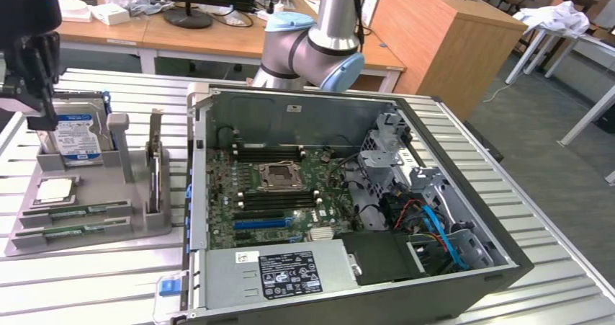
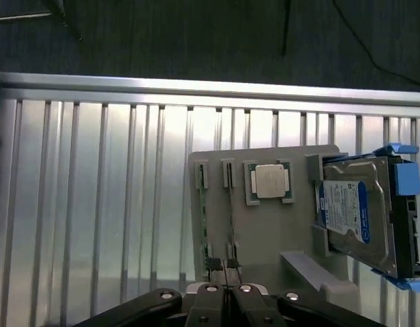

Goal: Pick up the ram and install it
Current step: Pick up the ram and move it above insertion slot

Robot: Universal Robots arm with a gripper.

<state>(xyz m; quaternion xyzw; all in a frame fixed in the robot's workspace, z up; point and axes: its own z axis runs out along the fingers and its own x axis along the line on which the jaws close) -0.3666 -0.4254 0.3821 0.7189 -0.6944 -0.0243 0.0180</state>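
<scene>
At the exterior view's left, the claw (image 1: 40,116) hangs clenched and empty above a grey holder (image 1: 57,244) on the table (image 1: 86,282). The ram (image 1: 79,211), two green sticks, lies in the holder's slots, near the CPU (image 1: 55,189) and hard drive (image 1: 77,137). Rightward stands an open computer case (image 1: 288,116).

Over the ram (image 2: 204,211) in the grey holder (image 2: 292,225) the way is open — so is the bare table (image 2: 94,204) beside. The tall hard drive (image 2: 353,211) and the computer case (image 1: 288,116) stand in the way.
</scene>
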